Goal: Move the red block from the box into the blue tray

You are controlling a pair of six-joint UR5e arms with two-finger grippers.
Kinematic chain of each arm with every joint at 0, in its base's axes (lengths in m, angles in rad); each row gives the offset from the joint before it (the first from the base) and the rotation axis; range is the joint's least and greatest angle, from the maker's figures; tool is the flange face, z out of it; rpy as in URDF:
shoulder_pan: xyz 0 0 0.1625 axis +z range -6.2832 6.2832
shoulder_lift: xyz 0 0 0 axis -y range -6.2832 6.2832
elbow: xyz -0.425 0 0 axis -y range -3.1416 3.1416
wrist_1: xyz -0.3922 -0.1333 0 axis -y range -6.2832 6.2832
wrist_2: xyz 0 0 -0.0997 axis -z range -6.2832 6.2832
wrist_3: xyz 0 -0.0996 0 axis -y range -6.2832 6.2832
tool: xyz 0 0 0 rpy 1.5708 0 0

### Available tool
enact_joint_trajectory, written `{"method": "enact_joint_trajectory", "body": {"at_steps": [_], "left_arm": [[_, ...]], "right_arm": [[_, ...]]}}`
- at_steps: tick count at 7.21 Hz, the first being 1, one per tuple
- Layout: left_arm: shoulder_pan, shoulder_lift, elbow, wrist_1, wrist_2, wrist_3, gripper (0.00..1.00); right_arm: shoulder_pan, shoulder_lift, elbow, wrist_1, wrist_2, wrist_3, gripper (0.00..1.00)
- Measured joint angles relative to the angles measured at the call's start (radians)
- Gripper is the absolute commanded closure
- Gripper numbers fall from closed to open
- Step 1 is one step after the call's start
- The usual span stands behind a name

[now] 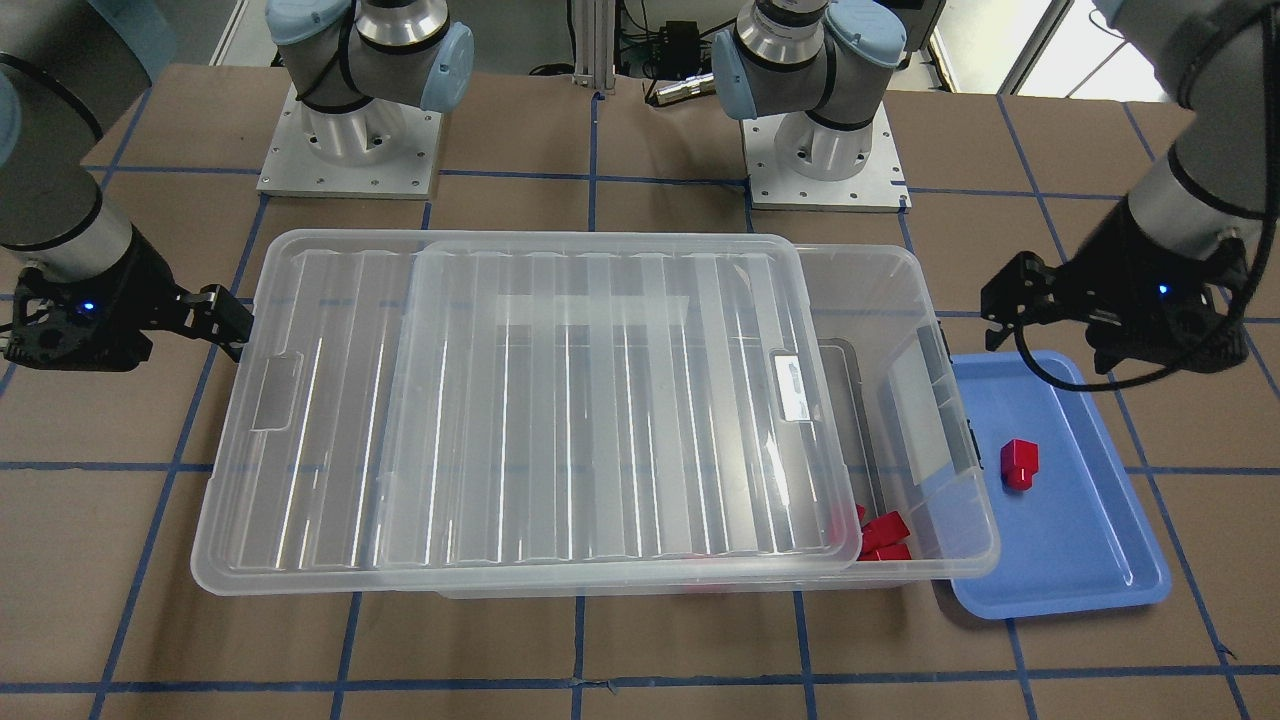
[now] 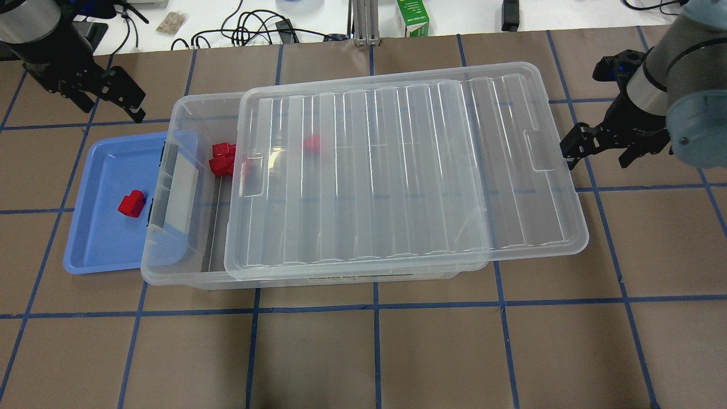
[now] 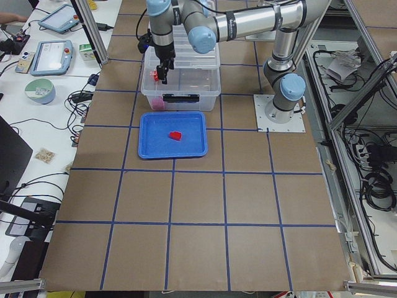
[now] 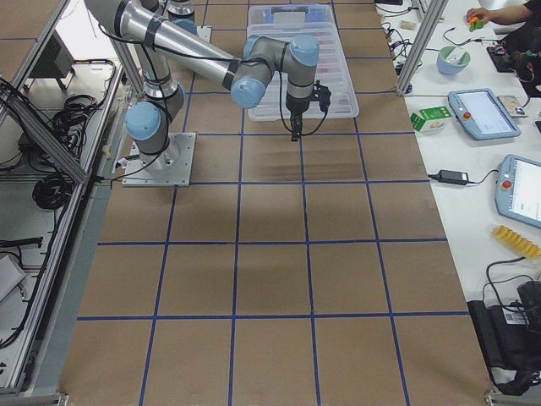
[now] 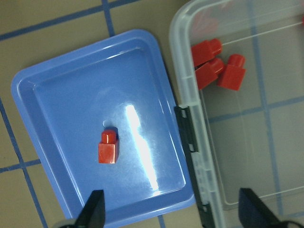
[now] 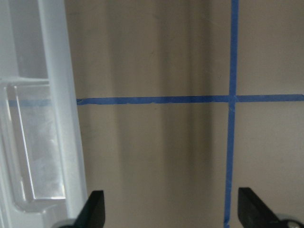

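One red block [image 1: 1020,463] lies in the blue tray [image 1: 1080,540]; it also shows in the overhead view [image 2: 132,203] and the left wrist view [image 5: 108,146]. The clear box [image 1: 930,350] stands beside the tray, and its lid [image 1: 600,400] is slid toward my right, so the tray end is uncovered. Several red blocks [image 2: 222,159] lie in that uncovered end, and one more [image 2: 311,143] lies under the lid. My left gripper [image 2: 122,96] is open and empty, above the tray's far edge. My right gripper [image 2: 573,149] is open and empty, just off the lid's other end.
Brown table with blue tape grid. The tray [image 2: 102,227] is tucked partly under the box rim [image 2: 170,187]. Cables and a green carton [image 2: 413,17] lie on the white bench beyond the table. The arm bases [image 1: 350,140] stand behind the box.
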Motion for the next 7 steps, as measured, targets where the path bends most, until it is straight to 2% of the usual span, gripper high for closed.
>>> {"method": "enact_joint_trajectory", "body": {"at_steps": [3,5,7], "left_arm": [[-0.175,0.041,-0.013,-0.021,-0.007,-0.245,0.00],[-0.207,0.053,-0.052,-0.011,-0.010,-0.359,0.00],[-0.211,0.069,-0.064,-0.006,-0.011,-0.389,0.00]], "right_arm": [[0.134,0.001,-0.003,-0.013,-0.001,0.171,0.00],[0.153,0.003,-0.010,-0.020,-0.003,0.186,0.00],[0.158,-0.012,-0.067,0.006,0.002,0.182,0.00]]}}
